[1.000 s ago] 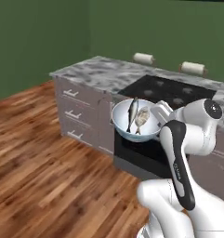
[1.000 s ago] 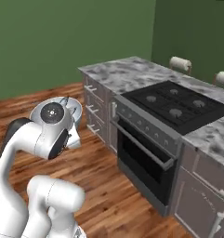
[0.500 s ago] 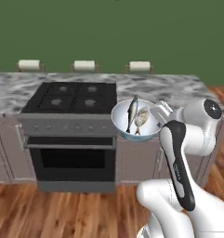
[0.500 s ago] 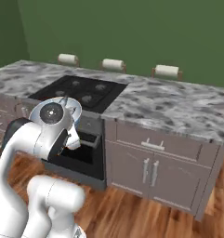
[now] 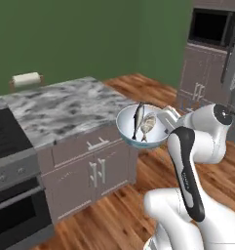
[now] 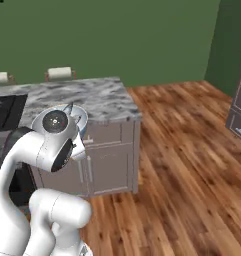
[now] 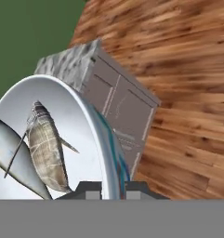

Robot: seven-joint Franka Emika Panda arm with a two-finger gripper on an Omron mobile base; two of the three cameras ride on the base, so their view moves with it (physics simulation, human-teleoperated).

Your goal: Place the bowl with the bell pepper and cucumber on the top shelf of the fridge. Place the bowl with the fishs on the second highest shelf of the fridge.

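Note:
A white bowl (image 5: pixel 141 128) with a blue rim hangs in the air in front of my arm, with two silvery fish (image 5: pixel 142 121) lying in it. My gripper (image 5: pixel 166 118) is shut on the bowl's right rim. In the hand view the bowl (image 7: pixel 81 121) stands on edge at the left, a fish (image 7: pixel 46 148) rests against its inside, and my gripper (image 7: pixel 112 186) pinches the rim between its tips. In the right base view a sliver of the bowl (image 6: pixel 78 116) peeks out behind my arm.
A marble counter (image 5: pixel 65 110) on grey cabinets (image 5: pixel 94 171) ends just left of the bowl, with a stove (image 5: pixel 7 141) further left and a paper towel roll (image 5: pixel 26 79) at the back. Open wood floor (image 6: pixel 192 165) stretches right. Tall cabinets with a built-in oven (image 5: pixel 209 29) stand far right.
The whole picture has swept sideways: the base has turned, so the stove has slid left and the counter end, open floor and tall cabinets have come in. The bowl stays in my gripper.

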